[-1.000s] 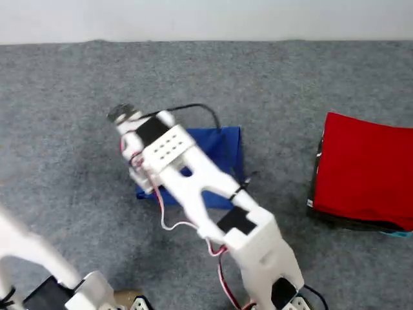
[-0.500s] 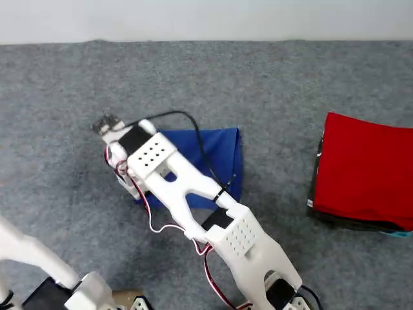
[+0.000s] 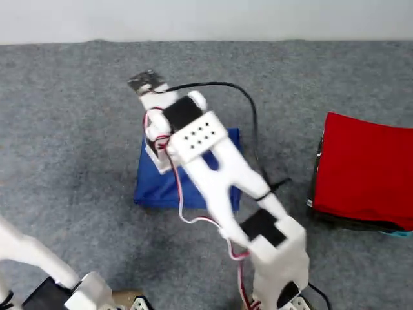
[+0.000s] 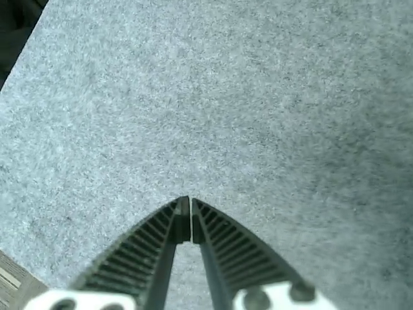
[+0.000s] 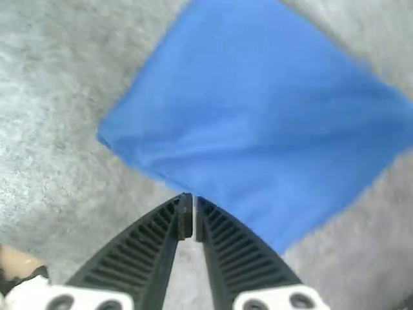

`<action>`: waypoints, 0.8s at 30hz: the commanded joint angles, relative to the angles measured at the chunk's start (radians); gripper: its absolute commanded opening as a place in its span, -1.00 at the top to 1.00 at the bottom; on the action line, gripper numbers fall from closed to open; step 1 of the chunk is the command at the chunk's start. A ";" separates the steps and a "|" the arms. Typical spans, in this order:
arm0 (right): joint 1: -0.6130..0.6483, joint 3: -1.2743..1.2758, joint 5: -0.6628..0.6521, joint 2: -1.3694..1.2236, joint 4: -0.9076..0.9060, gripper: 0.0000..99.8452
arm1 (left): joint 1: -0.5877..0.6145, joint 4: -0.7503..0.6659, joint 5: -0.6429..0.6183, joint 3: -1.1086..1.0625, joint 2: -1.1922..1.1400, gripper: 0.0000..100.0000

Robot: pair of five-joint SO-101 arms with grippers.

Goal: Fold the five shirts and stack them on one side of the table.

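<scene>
A blue shirt (image 3: pixel 153 186), folded into a rectangle, lies flat on the grey table (image 3: pixel 71 123) near the middle. My right arm (image 3: pixel 213 168) stretches over it from the near edge. In the right wrist view my right gripper (image 5: pixel 192 216) is shut on nothing, hovering above the blue shirt (image 5: pixel 258 129) at its edge. A stack of folded shirts with a red shirt (image 3: pixel 368 168) on top sits at the right side. My left gripper (image 4: pixel 191 219) is shut and empty over bare grey table; its arm (image 3: pixel 32 255) stands at the near left corner.
Dark layers and a teal edge (image 3: pixel 395 234) show under the red shirt. A black cable (image 3: pixel 242 103) loops from the right arm over the table. The table's far edge meets a white wall (image 3: pixel 206 19). Open grey surface lies left of the blue shirt.
My right arm has swung from the blue shirt's left edge toward the right and farther back, uncovering the shirt's left part. The shirt and the red stack have stayed in place.
</scene>
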State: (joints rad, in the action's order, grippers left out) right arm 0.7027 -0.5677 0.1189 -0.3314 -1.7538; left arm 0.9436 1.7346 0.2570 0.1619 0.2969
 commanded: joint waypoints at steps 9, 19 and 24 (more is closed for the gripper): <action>-0.139 0.434 0.353 0.202 0.213 0.41 | 0.003 0.014 0.020 0.004 0.038 0.97; -0.200 0.651 0.368 0.079 0.641 0.36 | 0.002 0.011 0.020 0.004 0.031 0.97; -0.202 0.649 0.384 -0.061 0.693 0.36 | -0.003 0.011 0.020 0.004 0.029 0.97</action>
State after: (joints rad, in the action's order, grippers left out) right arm 0.5171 0.0890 0.4764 -0.3606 -1.0863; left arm 0.9436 1.7346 0.2677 0.1619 0.2969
